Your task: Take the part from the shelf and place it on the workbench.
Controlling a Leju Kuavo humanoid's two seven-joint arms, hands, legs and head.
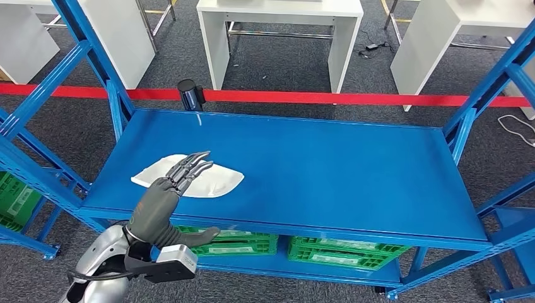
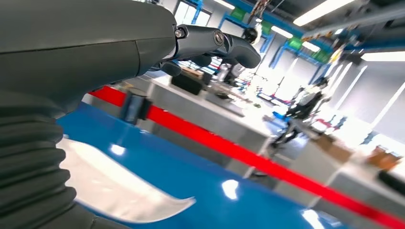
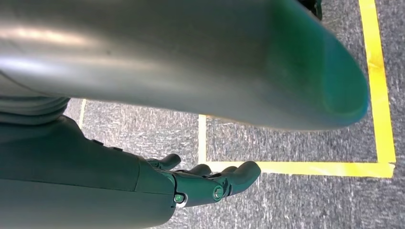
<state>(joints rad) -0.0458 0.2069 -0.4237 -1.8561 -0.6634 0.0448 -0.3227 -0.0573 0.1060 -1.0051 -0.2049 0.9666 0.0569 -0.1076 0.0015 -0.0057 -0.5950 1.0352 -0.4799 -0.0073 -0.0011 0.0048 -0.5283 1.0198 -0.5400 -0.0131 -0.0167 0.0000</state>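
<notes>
From the head view I see my left hand (image 1: 165, 199) stretched out over the near left part of the blue shelf (image 1: 328, 170), fingers (image 1: 192, 165) straight and slightly spread, holding nothing. The fingertips sit over the white part (image 1: 211, 180), a flat, thin, curved sheet lying on the shelf surface near its front edge. I can't tell whether the fingers actually touch the part or hover just above it; the angle is poor for that. The thumb sticks out to the side, below the shelf's front lip in the picture.

In the left wrist view the part (image 2: 119, 188) lies flat on the blue surface beside the hand (image 2: 143, 43), with the red barrier tape (image 2: 248, 160) running behind the shelf.

My right hand (image 3: 191, 183) hangs down by the body over grey carpet with yellow floor tape (image 3: 377, 95); its fingers are loosely curved, a bit apart, nothing in them.

Green crates (image 1: 344, 249) sit on the lower level under the shelf. White tables (image 1: 281, 31) stand beyond the red tape, with a black post (image 1: 189, 93) at the tape line.
</notes>
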